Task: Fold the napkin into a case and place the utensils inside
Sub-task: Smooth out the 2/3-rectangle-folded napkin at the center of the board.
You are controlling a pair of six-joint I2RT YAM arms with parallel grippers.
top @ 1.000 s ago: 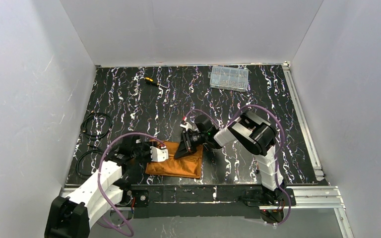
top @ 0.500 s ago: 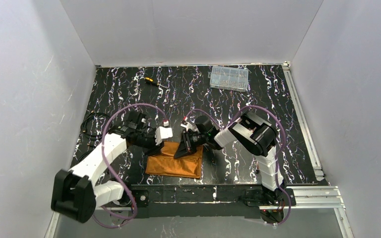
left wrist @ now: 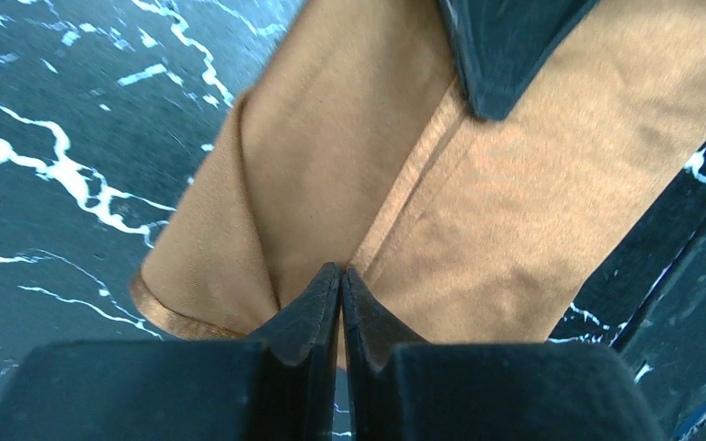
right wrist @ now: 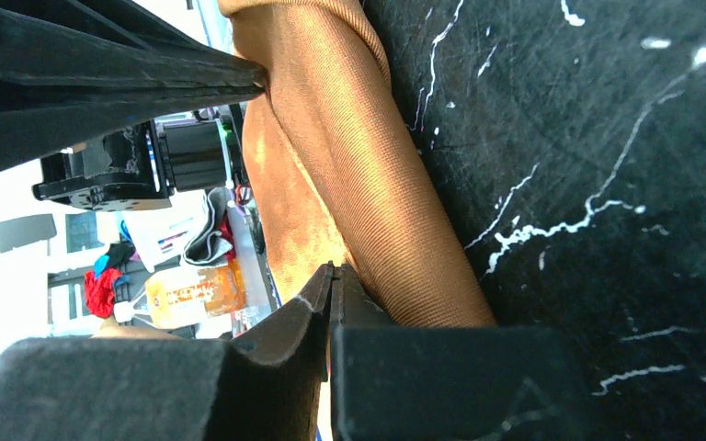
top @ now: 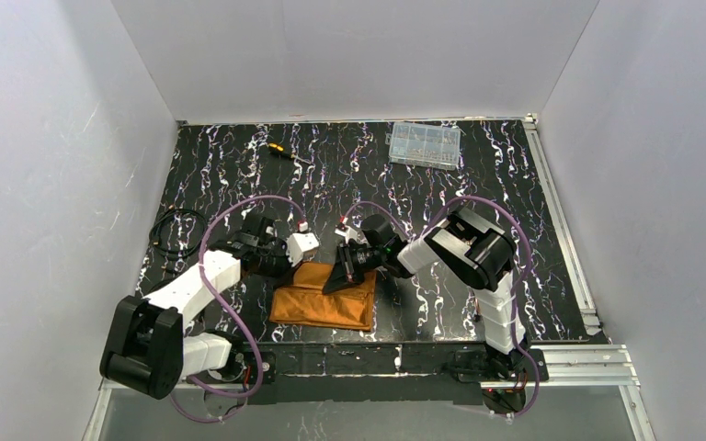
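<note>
At the near edge of the worktop (top: 478,230), between the two arm bases:

- Napkin (top: 317,305). Rust-orange cloth, folded into a flat layered oblong with its long side parallel to the near edge. A hemmed fold line crosses the upper layer. On the right side, one fold bulges into a soft roll.
- Left end effector (left wrist: 341,276). At the napkin's far-left corner, fingers pressed together, tips over the fold line. Whether any fabric is nipped between them cannot be told.
- Right end effector (right wrist: 332,276). At about the napkin's middle, on the fold line, dark fingers closed together against the rolled fold. No layer can be made out between them.
- Cable coils (top: 179,230). Two, black, lying to the left of the napkin, one farther back than the other.
- Screwdriver (top: 285,152). Yellow-and-black handle, lying well beyond the napkin, toward the back and slightly left.
- Compartment box (top: 425,144). Clear plastic, lying flat, well beyond the napkin, toward the back and right.
- Worktop surface. Black with white veining.
</note>
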